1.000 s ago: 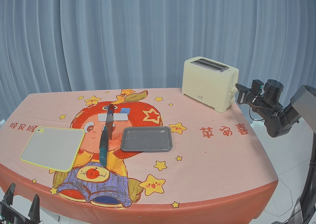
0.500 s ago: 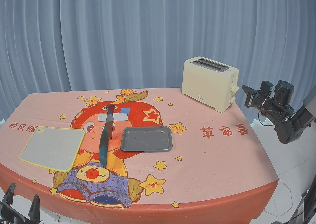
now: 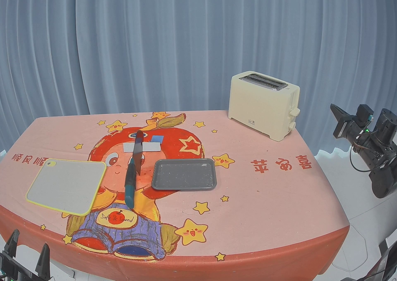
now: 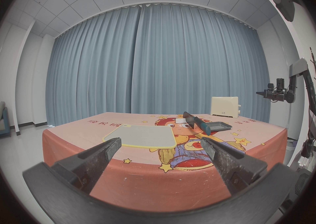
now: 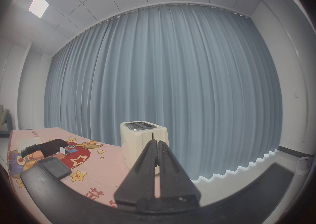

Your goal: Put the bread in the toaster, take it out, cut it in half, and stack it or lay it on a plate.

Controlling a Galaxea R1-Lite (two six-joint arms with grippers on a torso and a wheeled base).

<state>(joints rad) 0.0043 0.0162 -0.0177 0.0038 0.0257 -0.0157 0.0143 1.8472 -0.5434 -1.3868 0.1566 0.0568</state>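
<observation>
Right jaws are pressed together, empty, at the head view's right edge, apart from the cream two-slot toaster [image 3: 262, 104] right of centre; left jaws gape, empty. Bread is probably inside, toasting; next calls for opening above the slots.

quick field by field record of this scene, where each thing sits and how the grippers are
toaster: upright, far right corner of the table; cannot tell what is in its slots
cutting board: flat, near left part of the table
knife: between cutting board and tray, teal handle toward the robot
tray: dark grey, flat, mid-table
left gripper: open, low, in front of the table's near edge
right gripper: shut, off the table's right edge, apart from the toaster
</observation>
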